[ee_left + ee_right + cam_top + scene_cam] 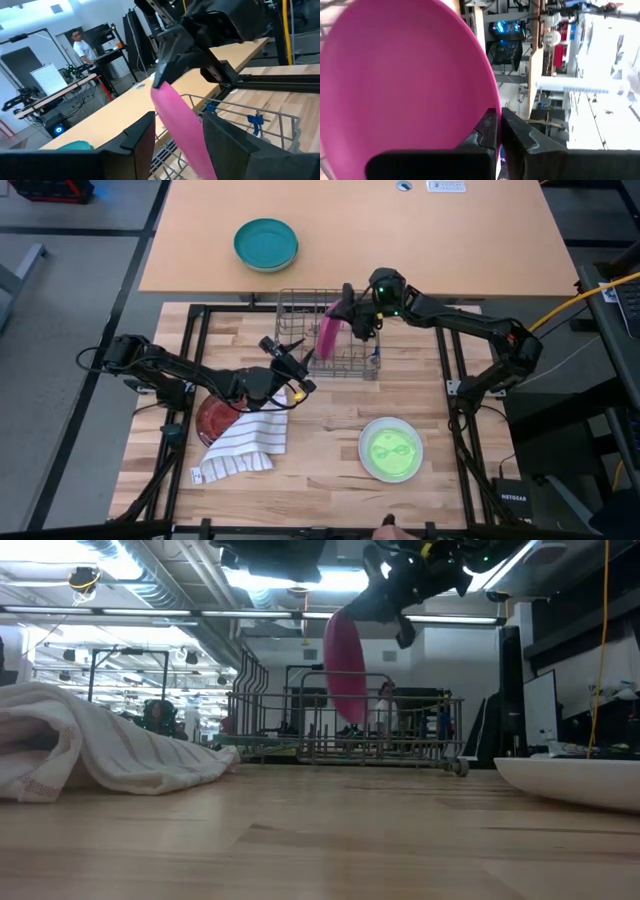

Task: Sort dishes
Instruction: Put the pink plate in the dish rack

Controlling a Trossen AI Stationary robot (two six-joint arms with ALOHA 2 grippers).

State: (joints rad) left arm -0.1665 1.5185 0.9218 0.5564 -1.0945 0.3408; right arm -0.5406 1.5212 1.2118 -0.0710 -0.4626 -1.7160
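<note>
Held on edge, pink plate hangs from right end effector.

A robotics lab: workbenches, equipment racks, exposed ceiling ducts

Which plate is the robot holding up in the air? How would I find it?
Look for the wire dish rack at the back edge of the wooden table. Just above it, the right hand pinches the magenta-pink plate on edge. It is the only plate standing up; the green plate and dark red plate lie flat.
</note>
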